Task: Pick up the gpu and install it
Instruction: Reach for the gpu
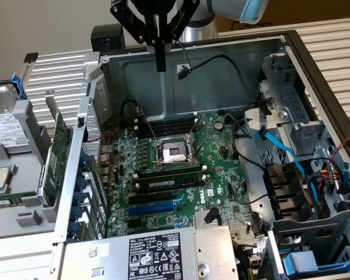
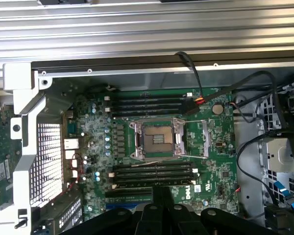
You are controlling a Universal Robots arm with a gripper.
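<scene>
My gripper (image 1: 161,65) hung above the open case (image 1: 210,87), fingers pinched together with nothing in them.
The case, bare sheet steel with one perforated wall, held one green motherboard (image 1: 221,157) lying flat. On it were one square metal CPU socket (image 1: 174,153), two banks of long black memory slots (image 2: 149,105), one on each side of the socket, and one blue slot (image 1: 154,205). The gpu (image 1: 59,149), a thin flat green card, stood on edge outside the case, just beside the perforated wall at the exterior view's left, in a grey rack (image 1: 23,204) with one silver drive (image 1: 6,125).
</scene>
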